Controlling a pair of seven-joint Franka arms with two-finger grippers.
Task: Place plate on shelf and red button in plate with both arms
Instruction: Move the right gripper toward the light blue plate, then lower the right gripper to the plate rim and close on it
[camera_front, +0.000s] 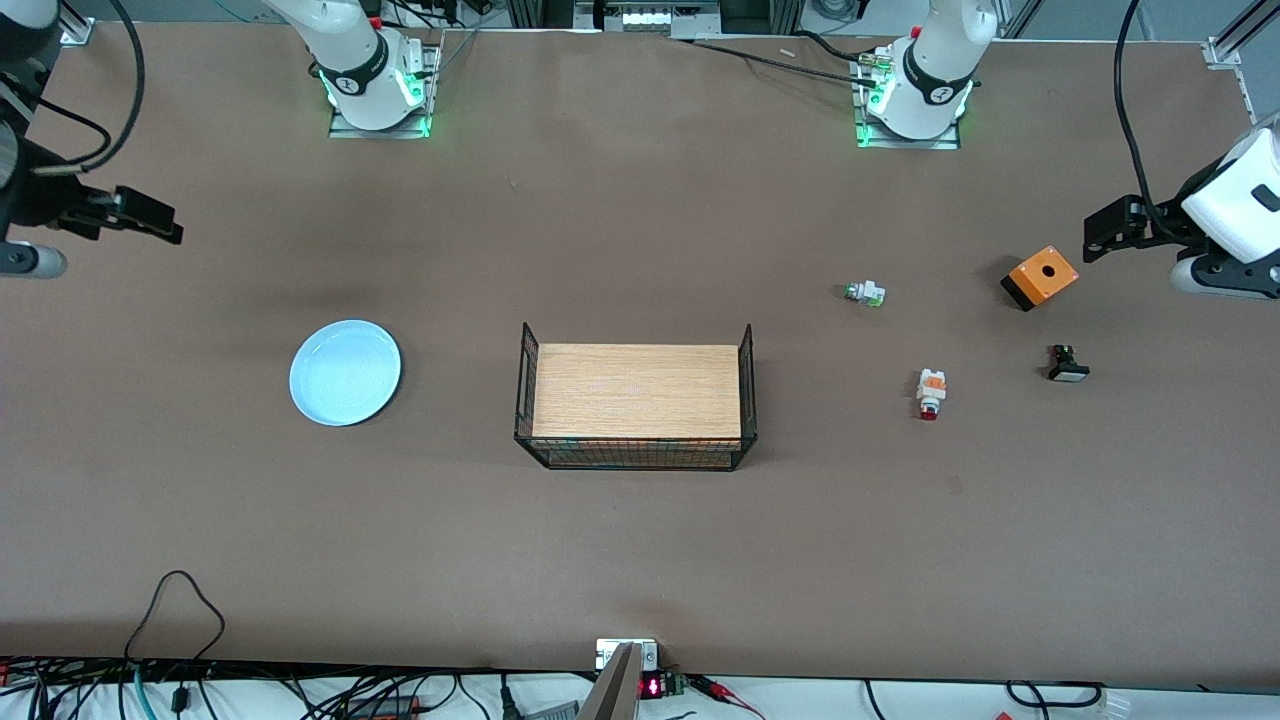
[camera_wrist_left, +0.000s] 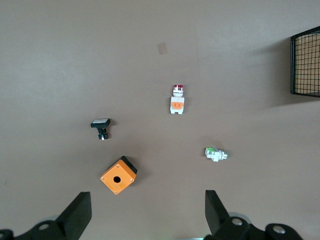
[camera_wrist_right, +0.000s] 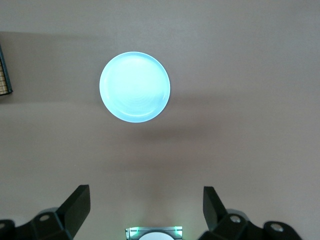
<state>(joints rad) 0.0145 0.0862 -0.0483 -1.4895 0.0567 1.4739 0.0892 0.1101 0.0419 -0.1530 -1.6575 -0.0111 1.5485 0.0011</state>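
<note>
Plate (camera_front: 345, 372) lies flat on the tabletop (camera_front: 640, 550) toward the right arm's end, well apart from the rack (camera_front: 636, 404) at centre. It is bare and glossy, whole in both the front and right wrist views (camera_wrist_right: 135, 94).

Red button (camera_front: 931, 392) lies on its side toward the left arm's end, red tip pointing to 6 o'clock in the front view, orange block at its 12 o'clock end. Markings too small to read. Also seen in the left wrist view (camera_wrist_left: 177, 99).

Around the button, all apart from it: green-tipped part (camera_front: 864, 293) at about 11 o'clock, orange box (camera_front: 1040, 277) with a black hole at about 1 o'clock, black part (camera_front: 1067, 364) with a pale cap at about 3 o'clock.

Left gripper (camera_front: 1100, 235) hangs in the air above the tabletop beside the orange box, fingers spread wide, holding nothing; its arm is cut off by the frame edge. In its own wrist view only the finger (camera_wrist_left: 80, 210) ends show.

Right gripper (camera_front: 150, 215) hangs above the tabletop at about 10 o'clock from the plate, likewise wide and holding nothing; arm partly out of frame.

The rack is black wire with a wooden board, cut off in both wrist views.
</note>
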